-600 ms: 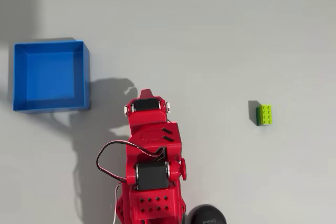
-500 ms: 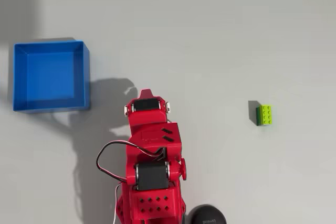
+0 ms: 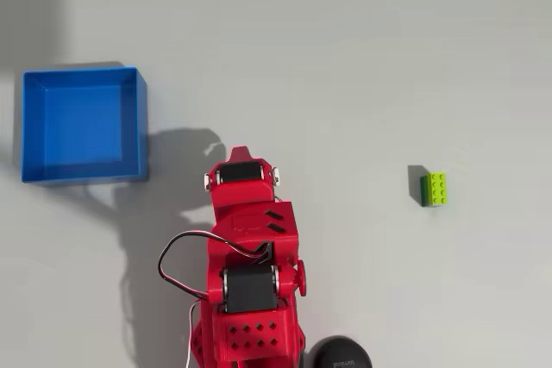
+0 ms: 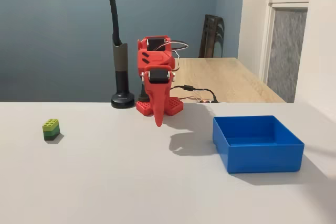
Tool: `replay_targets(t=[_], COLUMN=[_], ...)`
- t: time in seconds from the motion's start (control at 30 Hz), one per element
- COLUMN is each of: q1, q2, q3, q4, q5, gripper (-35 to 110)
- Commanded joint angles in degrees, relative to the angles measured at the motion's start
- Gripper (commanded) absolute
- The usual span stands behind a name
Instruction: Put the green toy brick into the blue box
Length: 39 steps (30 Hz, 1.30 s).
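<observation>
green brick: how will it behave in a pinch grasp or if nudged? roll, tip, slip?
The green toy brick looks like rigid moulded plastic, so it probably won't deform under the gripper. Its flat sides and blocky shape suggest it slides rather than rolls. It is tiny next to the blue box, so it is likely very light; an off-centre nudge may spin or topple it.

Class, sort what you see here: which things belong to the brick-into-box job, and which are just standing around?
Belongs to the job:
green brick
blue box
red arm's tool

Just standing around:
black lamp stand
wooden table behind
chair
</observation>
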<state>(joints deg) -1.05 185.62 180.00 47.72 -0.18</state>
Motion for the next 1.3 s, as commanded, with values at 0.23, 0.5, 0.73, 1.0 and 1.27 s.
replay_targets(t=[0.23,0.5,0.73,1.0,1.27], q1=[-0.53,-0.62,-0.79,-0.88,-0.62], q2=[-0.44,-0.70,-0.88,-11.95,-26.46], q3=[-2.11,-7.65,-11.07,-21.45,-33.93], q4=[-2.37,-2.37,-1.93,4.75,12.13], q5=[-0.18,4.57,5.10,7.12,11.16], gripper=[0,0,0,0,0])
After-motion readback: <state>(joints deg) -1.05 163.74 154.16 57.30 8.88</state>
